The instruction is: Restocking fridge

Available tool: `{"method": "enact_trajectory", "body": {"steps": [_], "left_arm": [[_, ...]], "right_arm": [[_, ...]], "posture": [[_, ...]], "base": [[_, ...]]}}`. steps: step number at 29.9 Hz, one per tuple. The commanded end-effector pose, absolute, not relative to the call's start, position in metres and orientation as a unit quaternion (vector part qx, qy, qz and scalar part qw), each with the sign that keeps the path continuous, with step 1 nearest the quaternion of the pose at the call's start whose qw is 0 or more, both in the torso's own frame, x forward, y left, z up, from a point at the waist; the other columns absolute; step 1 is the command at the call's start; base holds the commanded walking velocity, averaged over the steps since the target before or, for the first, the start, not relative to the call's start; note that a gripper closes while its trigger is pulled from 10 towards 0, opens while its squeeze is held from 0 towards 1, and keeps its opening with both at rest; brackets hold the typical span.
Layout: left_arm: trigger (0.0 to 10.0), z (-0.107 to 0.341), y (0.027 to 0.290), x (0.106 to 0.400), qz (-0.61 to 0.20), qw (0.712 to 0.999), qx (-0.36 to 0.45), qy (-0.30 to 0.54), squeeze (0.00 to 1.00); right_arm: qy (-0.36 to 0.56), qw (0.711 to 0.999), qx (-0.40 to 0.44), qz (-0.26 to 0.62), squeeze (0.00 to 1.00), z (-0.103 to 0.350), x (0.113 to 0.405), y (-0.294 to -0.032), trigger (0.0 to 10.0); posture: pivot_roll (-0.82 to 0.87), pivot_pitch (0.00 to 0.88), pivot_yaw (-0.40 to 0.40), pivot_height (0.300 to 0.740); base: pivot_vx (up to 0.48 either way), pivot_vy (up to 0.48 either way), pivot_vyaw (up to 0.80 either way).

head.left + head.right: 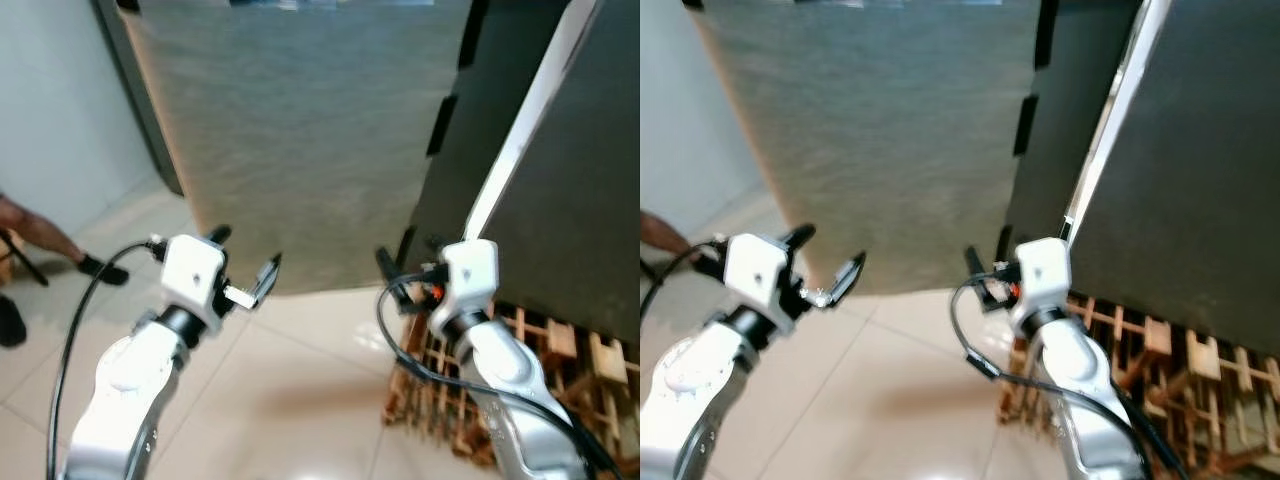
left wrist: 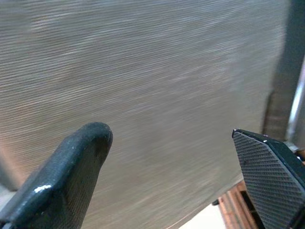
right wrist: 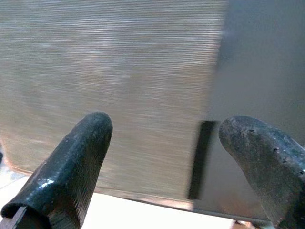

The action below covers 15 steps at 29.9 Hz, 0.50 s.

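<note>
A tall fridge door (image 1: 300, 130) covered with a taped-on grey-brown sheet stands just ahead, its lower edge above the tiled floor. To its right is a dark fridge panel (image 1: 580, 180) with a white edge strip (image 1: 520, 130). My left gripper (image 1: 246, 250) is raised in front of the door's lower left part, open and empty. My right gripper (image 1: 408, 255) is held up near the door's lower right corner, also open with nothing in it. The left wrist view has the left gripper (image 2: 169, 136) facing the covered door. In the right wrist view the right gripper (image 3: 167, 121) faces the door's edge and a strip of black tape.
A wooden slatted rack (image 1: 540, 350) sits on the floor at the lower right, under the dark panel. A person's leg and dark shoe (image 1: 60, 245) show at the far left. A pale wall (image 1: 60, 100) stands to the left, with beige tiles (image 1: 300, 400) below.
</note>
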<state>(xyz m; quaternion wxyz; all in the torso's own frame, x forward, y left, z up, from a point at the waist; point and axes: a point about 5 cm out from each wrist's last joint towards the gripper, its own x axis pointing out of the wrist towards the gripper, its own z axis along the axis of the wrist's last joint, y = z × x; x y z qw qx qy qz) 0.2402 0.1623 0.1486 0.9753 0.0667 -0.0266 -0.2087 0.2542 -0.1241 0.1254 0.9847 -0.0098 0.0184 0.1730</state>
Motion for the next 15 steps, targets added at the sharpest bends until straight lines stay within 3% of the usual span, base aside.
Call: {"method": "enact_trajectory", "body": {"steps": [1,15], "left_arm": [[10.0,0.1469,0.1606,0.2397,-0.218,0.974,0.062,-0.023,0.00],[10.0,0.1460,0.1612,0.2405,-0.218,0.974,0.064,-0.019,0.00]], "right_arm": [[0.019,0.986,-0.016,0.163,0.00,0.1260,0.2548,-0.1296,10.0],[0.020,0.986,-0.018,0.163,0.00,0.1260,0.2551,-0.1297,10.0]], "posture": [[0.05,0.000,0.046,0.740],[0.05,0.000,0.046,0.740]], "base": [[0.000,0.476,0.00],[0.000,0.476,0.00]]}}
